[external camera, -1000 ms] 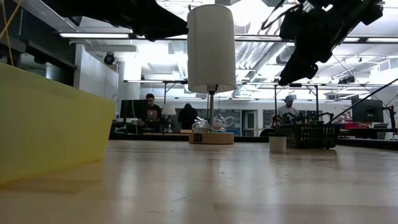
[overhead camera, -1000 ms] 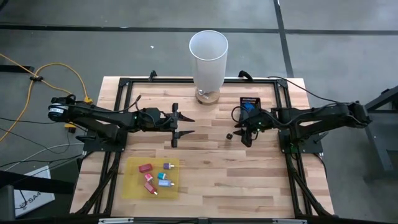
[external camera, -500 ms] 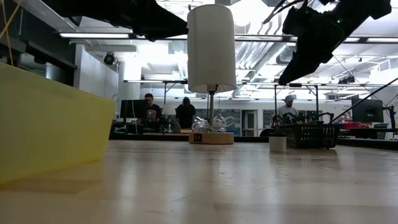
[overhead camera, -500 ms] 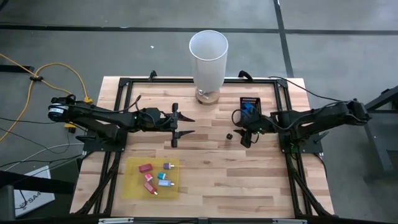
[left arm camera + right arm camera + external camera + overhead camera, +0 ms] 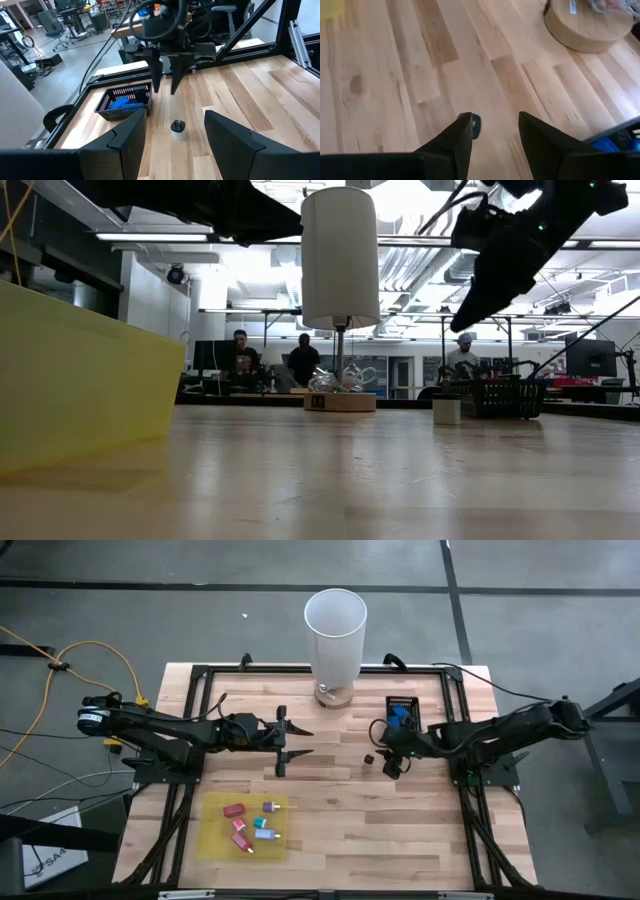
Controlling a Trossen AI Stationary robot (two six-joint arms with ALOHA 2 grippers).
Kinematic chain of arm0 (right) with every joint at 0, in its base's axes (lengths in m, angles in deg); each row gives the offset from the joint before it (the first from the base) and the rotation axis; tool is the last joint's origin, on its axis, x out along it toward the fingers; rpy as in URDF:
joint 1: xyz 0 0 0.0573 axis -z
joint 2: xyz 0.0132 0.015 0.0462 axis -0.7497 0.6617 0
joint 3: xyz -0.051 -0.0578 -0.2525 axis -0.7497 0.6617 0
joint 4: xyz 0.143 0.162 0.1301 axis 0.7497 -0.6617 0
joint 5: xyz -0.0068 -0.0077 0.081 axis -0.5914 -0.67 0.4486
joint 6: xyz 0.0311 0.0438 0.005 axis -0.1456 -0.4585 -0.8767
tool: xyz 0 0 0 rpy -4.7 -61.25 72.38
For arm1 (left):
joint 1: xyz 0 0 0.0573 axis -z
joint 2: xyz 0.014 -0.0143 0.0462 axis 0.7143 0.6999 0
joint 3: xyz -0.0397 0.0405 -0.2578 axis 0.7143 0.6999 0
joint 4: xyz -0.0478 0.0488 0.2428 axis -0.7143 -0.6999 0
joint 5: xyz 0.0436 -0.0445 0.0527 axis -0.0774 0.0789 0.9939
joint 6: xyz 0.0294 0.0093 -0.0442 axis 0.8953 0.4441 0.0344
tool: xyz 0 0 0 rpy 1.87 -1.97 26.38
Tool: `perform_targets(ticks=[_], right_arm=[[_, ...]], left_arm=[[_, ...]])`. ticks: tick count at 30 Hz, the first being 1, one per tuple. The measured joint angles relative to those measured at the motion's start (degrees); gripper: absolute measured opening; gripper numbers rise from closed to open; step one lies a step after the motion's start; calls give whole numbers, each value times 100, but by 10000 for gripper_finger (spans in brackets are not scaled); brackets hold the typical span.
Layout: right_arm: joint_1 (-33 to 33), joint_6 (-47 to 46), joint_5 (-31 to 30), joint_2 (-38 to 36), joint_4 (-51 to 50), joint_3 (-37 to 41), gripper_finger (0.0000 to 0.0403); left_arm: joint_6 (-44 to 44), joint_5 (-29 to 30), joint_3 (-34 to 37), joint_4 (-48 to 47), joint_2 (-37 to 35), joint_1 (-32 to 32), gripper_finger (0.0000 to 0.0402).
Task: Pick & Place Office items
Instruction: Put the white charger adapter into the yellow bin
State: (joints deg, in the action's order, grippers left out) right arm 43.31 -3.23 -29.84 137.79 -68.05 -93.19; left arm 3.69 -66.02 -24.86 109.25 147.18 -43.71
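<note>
On the counter: wooden counter [image 5: 340,800] is carrying a yellow bin [image 5: 215,840] near the front left, a black tray [image 5: 402,703] near the back right, and a tall white cylinder [image 5: 335,628] on a round base at the back.
Office items: several small pieces [image 5: 250,824] in red, pink, blue and teal are lying together in the yellow bin; one whitish round piece [image 5: 368,757] with a dark top is standing alone on bare wood, near the black tray, which is holding something blue.
Right gripper: the right gripper [image 5: 390,765] is hanging above the counter just beside the whitish round piece, jaws parted moderately, holding nothing; its wrist camera is showing the piece [image 5: 475,126] beside one finger rather than squarely between the two.
Left gripper: the left gripper [image 5: 281,742] is waiting near the counter's middle, jaws about half open and empty.
Handling: the round piece is looking light, stiff and smooth, so it is likely to tip or roll if nudged off-centre.
Hold: gripping across its curved sides, low on the body, with the jaws centred first, seems safest.
Progress: this loose piece is not yet taken.
</note>
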Motion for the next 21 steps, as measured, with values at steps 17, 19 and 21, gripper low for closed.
perform_targets(ticks=[17, 19, 21], right_arm=[[-489, -1060, -91, 1012, -135, -4, 148], [-555, -1141, -91, 1117, -137, -4, 148], [-617, -1228, -92, 1232, -136, -4, 148]], left_arm=[[2, 0, 0, 2, 2, 0, 194], [2, 0, 0, 2, 2, 0, 194], [2, -2, 0, 3, 2, 0, 194]])
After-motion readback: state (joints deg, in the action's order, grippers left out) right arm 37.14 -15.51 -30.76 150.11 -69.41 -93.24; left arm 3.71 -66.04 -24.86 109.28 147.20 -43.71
